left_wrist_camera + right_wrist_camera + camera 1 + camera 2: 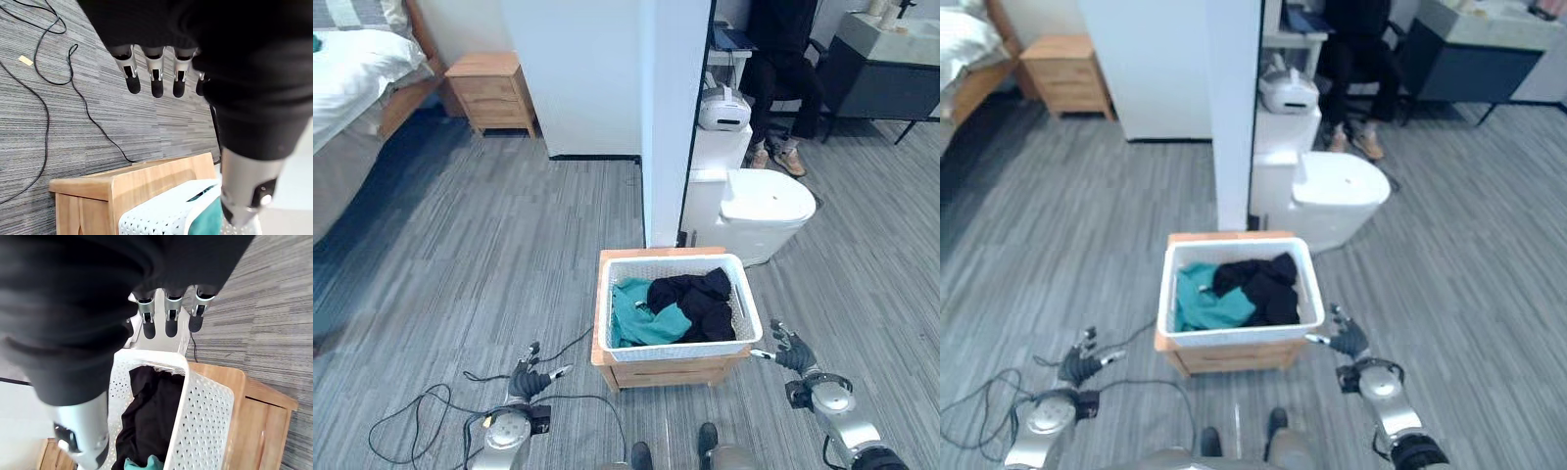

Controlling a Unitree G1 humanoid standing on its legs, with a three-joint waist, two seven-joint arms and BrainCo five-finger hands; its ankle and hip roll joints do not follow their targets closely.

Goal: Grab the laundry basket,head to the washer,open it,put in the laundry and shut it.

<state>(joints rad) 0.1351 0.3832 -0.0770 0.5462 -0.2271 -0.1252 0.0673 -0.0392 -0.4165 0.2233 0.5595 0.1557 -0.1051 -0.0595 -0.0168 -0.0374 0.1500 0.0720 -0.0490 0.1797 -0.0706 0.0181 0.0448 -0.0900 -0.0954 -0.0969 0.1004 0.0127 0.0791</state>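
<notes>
A white perforated laundry basket (746, 315) sits on a low wooden stand (603, 299), holding a teal cloth (643, 318) and black clothes (697, 299). My left hand (529, 380) hovers high over the carpet, well to the left of the stand, fingers straight and holding nothing. My right hand (788, 351) is open just right of the basket's near right corner, apart from it. The right wrist view looks along its straight fingers (168, 323) at the basket (205, 416). The left wrist view has its fingers (155, 78) above the carpet and the stand (127, 183) beyond.
A white pillar (671, 117) stands right behind the basket, with a white rounded appliance (759, 211) to its right. A seated person (783, 78) is at the back right beside a dark cabinet (881, 69). A bed (352, 78) and wooden nightstand (491, 90) are far left.
</notes>
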